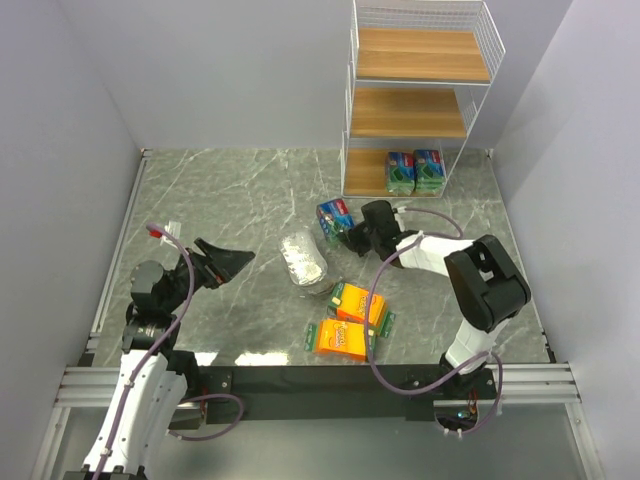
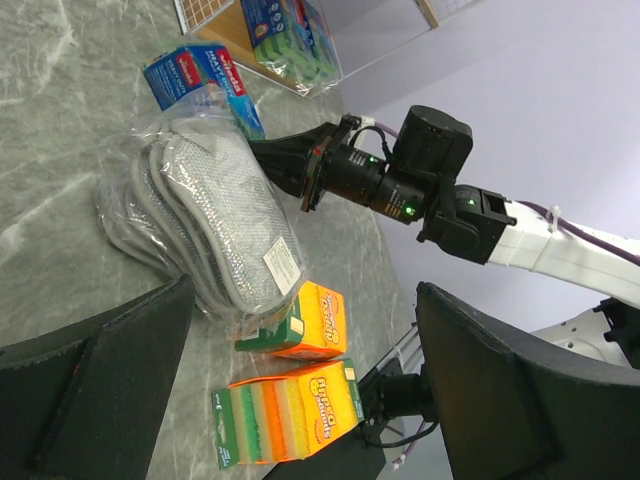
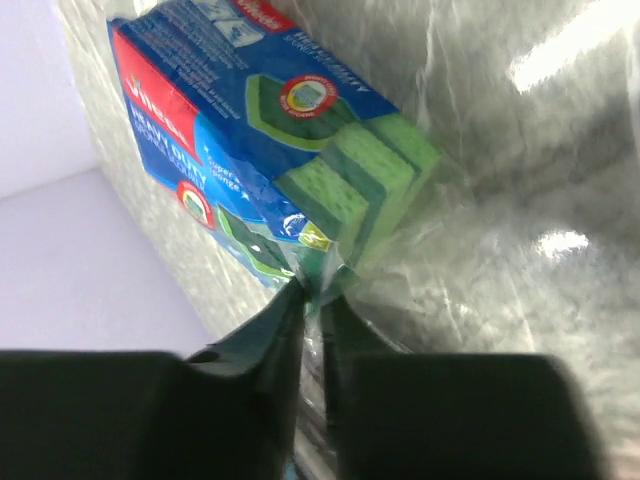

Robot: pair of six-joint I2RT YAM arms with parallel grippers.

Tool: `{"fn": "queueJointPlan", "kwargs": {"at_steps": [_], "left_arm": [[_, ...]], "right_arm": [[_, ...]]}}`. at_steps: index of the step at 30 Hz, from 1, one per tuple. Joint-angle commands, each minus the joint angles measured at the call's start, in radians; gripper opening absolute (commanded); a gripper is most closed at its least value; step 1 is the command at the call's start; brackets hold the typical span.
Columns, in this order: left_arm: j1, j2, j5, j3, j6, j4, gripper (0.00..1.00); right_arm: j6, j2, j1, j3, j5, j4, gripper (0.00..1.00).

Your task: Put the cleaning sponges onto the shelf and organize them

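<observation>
On the marble table lies a blue-and-green sponge pack (image 1: 335, 217) (image 3: 270, 150). My right gripper (image 1: 350, 238) (image 3: 315, 300) is shut on the clear wrapper flap at its near end. Two more blue-and-green packs (image 1: 414, 171) sit on the bottom board of the white wire shelf (image 1: 410, 110). A clear-wrapped silvery grey pack (image 1: 302, 260) (image 2: 215, 215) lies mid-table. Two orange packs (image 1: 360, 303) (image 1: 341, 340) lie nearer the front. My left gripper (image 1: 235, 262) (image 2: 305, 290) stands open at the left, holding nothing and pointing toward the grey pack.
The shelf's upper two boards (image 1: 420, 55) carry nothing. Pale walls close in the table on the left, back and right. A black bar (image 1: 300, 380) runs along the front edge by the arm bases. The right arm's white link (image 1: 430, 250) stretches over the table's right half.
</observation>
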Motion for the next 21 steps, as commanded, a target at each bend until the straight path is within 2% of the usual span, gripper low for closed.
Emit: {"fn": "queueJointPlan", "kwargs": {"at_steps": [1,7,13,17,21], "left_arm": [[-0.003,-0.017,-0.011,0.009,0.021,-0.001,0.99],[-0.003,-0.017,-0.011,0.01,0.021,-0.003,0.99],[-0.003,-0.01,-0.01,0.006,0.016,0.013,0.99],[-0.003,-0.003,-0.002,-0.007,0.001,0.036,1.0],[-0.003,-0.002,0.002,-0.01,-0.008,0.052,0.99]], "right_arm": [[0.001,0.037,-0.027,0.006,0.038,-0.007,0.0],[-0.011,-0.006,-0.053,-0.055,0.018,0.051,0.0],[-0.042,-0.17,-0.103,-0.176,-0.031,0.13,0.0],[-0.066,-0.287,-0.148,-0.199,-0.034,0.118,0.0],[-0.093,-0.304,-0.205,-0.184,-0.071,0.148,0.0]]}}
